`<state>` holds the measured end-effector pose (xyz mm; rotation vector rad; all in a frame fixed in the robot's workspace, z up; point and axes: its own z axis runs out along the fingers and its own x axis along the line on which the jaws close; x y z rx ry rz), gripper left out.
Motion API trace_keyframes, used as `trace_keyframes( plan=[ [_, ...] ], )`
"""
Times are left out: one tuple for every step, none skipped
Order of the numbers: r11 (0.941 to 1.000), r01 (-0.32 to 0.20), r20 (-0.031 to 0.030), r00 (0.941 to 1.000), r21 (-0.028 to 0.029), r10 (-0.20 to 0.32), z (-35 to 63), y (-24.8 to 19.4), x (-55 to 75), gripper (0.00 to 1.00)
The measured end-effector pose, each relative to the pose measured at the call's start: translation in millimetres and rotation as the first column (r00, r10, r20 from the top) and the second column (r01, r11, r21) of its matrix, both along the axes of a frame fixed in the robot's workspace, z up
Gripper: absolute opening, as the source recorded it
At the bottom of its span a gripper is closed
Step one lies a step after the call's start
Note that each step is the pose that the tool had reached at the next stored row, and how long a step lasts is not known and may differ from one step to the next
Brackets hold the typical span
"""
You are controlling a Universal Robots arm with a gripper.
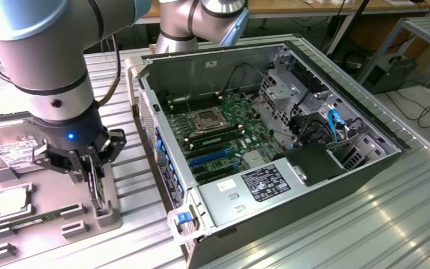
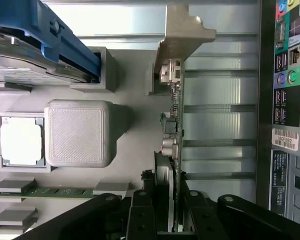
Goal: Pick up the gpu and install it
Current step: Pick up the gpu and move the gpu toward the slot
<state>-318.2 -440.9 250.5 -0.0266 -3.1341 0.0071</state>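
Black fingers (image 2: 140, 215) of the gripper (image 2: 169, 202) sit closest to my wrist camera, pinching the gpu (image 2: 174, 120) across its thin edge, one finger on each face. I read this as a grip from above: the card stands on edge, so only its upper edge is free to clamp. Its silver bracket (image 2: 182, 35) is at the end away from the fingers. Gpu is not lifted yet. Its lower edge sits in a slotted holder (image 1: 107, 216) on the grey tray (image 1: 54, 188), which keeps it upright and reachable.

In the exterior view the tray lies at 9 o'clock of the open case (image 1: 275, 232). The gpu stands on the tray's 3 o'clock side, nearest the case. Tray pockets hold the other parts: hard drive (image 1: 9, 147) at 10 o'clock of the gpu, cpu (image 1: 9, 203) at 9 o'clock, green memory stick (image 1: 36, 217) at 8 o'clock. Each has its own recess, I judge so nothing slides.

Case lies on its side on the metal table (image 1: 402, 218), open face up, for straight-down access. Inside I see the motherboard (image 1: 223, 120) with blue slots (image 1: 209, 161), and the power supply (image 1: 263, 182) at 5 o'clock of the board. I see no card in those slots.
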Motion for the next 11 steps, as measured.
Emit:
trace_keyframes(
  plan=[
    [1.0000,0.000,-0.0002,1.0000,0.0000,0.000,1.4,0.0,0.0,0.27],
    [1.0000,0.000,-0.0001,1.0000,0.0000,0.000,2.0,0.0,0.0,0.27],
    [1.0000,0.000,-0.0002,1.0000,0.0000,0.000,5.4,0.0,0.0,0.27],
    [1.0000,0.000,-0.0001,1.0000,0.0000,0.000,9.4,0.0,0.0,0.27],
    [1.0000,0.000,-0.0001,1.0000,0.0020,0.000,13.8,0.0,0.0,0.27],
    [1.0000,0.000,-0.0002,1.0000,0.0046,0.000,18.2,0.0,0.0,0.27],
    [1.0000,0.000,-0.0002,1.0000,0.0048,0.000,20.1,-0.1,0.1,0.27],
    [1.0000,0.000,-0.0002,1.0000,0.0054,0.000,21.7,-0.1,0.1,0.27],
    [1.0000,0.000,-0.0001,1.0000,0.0057,0.000,22.8,-0.1,0.1,0.27],
    [1.0000,0.000,-0.0001,1.0000,0.0063,0.000,23.9,-0.1,0.1,0.27],
    [1.0000,0.000,-0.0002,1.0000,0.0063,0.000,25.1,-0.1,0.1,0.27]
  ],
)
